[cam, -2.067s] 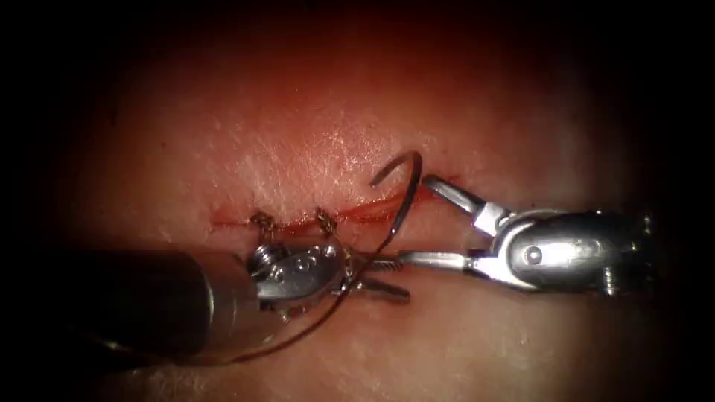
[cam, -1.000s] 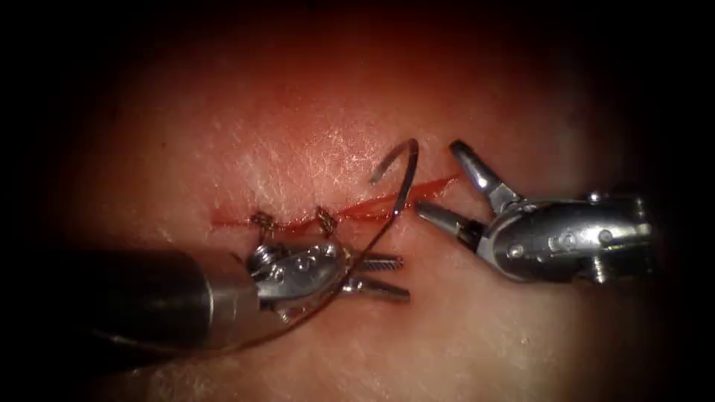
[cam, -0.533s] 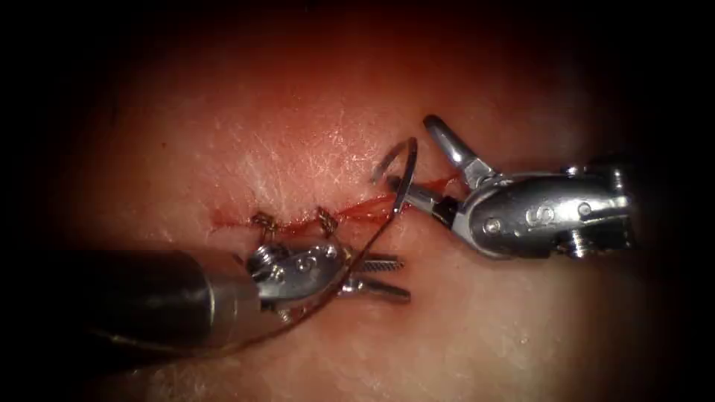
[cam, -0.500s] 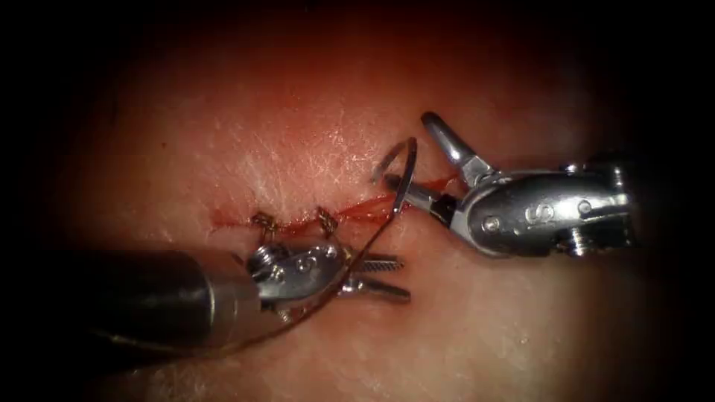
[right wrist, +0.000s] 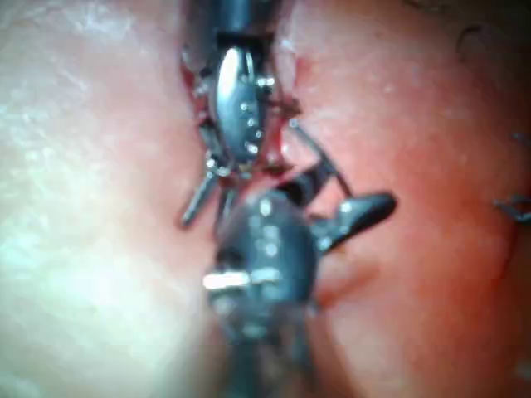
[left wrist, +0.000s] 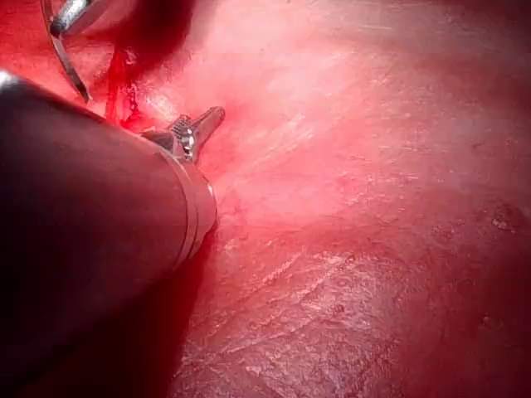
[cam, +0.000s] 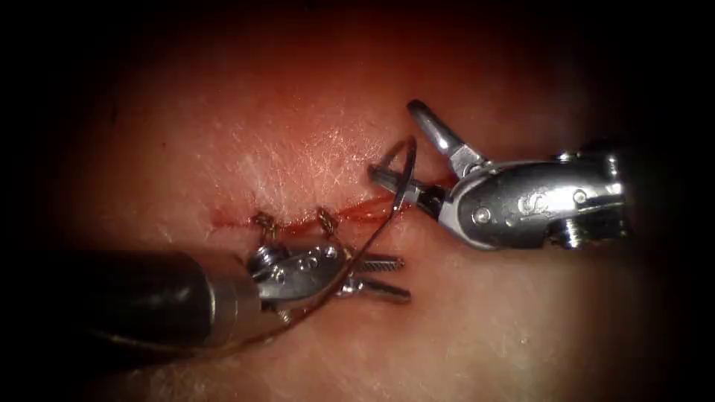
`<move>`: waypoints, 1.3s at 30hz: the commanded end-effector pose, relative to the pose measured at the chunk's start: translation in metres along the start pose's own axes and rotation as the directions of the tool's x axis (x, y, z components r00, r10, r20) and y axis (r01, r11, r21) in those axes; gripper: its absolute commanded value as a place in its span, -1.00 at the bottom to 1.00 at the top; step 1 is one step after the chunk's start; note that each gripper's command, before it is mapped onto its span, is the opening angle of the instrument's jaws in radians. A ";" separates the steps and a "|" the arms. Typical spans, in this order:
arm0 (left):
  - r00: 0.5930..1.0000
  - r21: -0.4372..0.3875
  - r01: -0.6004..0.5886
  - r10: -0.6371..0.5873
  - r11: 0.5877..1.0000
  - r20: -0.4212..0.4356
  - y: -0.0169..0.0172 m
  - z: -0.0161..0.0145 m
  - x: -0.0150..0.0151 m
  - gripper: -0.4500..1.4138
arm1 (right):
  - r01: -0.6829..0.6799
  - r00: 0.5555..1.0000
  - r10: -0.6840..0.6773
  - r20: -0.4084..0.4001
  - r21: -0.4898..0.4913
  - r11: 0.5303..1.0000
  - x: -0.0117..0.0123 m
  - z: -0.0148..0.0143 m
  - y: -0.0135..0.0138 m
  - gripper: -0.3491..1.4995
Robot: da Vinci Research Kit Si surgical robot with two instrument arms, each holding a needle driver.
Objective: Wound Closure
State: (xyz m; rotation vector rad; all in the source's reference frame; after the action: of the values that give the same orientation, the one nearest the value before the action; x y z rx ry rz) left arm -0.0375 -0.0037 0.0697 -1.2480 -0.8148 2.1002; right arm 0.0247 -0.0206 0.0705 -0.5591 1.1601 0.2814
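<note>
Over the cut (cam: 357, 212), right tool (cam: 391, 141) gaping astride standing needle (cam: 406, 175), left tool (cam: 387, 275) parted, empty.

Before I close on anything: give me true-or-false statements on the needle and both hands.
1. The right hand is open, one jaw either side of the needle. True; it holds nothing.
2. The left hand grips the needle. False: it is open and empty; the thread crosses it.
3. The needle lies flat. False: it stands up from the cut, its lower end at the tissue.
4. Two knots sit on the cut, left of the needle. True.
</note>
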 end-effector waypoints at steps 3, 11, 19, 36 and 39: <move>1.000 -0.002 0.001 -0.001 1.000 0.000 -0.0001 0.0008 -0.0004 -0.14 | 0.004 1.000 -0.004 -0.005 0.000 1.000 -0.0002 0.0004 -0.0007 0.44; 1.000 -0.003 0.001 -0.001 1.000 0.000 -0.0001 0.0008 -0.0004 -0.14 | 0.046 0.998 -0.042 -0.040 0.085 0.995 -0.0005 0.0000 -0.0004 -1.00; 1.000 -0.003 0.001 -0.001 1.000 0.000 0.0000 0.0008 -0.0003 -0.14 | 0.050 0.997 -0.037 -0.069 0.190 0.980 -0.0013 0.0005 -0.0004 -1.00; 1.000 -0.004 0.001 -0.001 1.000 0.000 0.0000 0.0007 -0.0003 -0.14 | 0.226 0.973 -0.192 -0.127 0.373 0.900 -0.0016 0.0029 -0.0001 -1.00; 1.000 -0.004 0.001 -0.001 1.000 0.000 0.0000 0.0007 -0.0003 -0.14 | 0.277 0.960 -0.245 -0.133 0.371 0.886 -0.0015 0.0029 -0.0002 -1.00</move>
State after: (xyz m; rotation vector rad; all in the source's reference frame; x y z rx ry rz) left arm -0.0374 -0.0037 0.0695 -1.2484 -0.8170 2.0991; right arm 0.0256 -0.0187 0.0724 -0.3755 1.1576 -0.2152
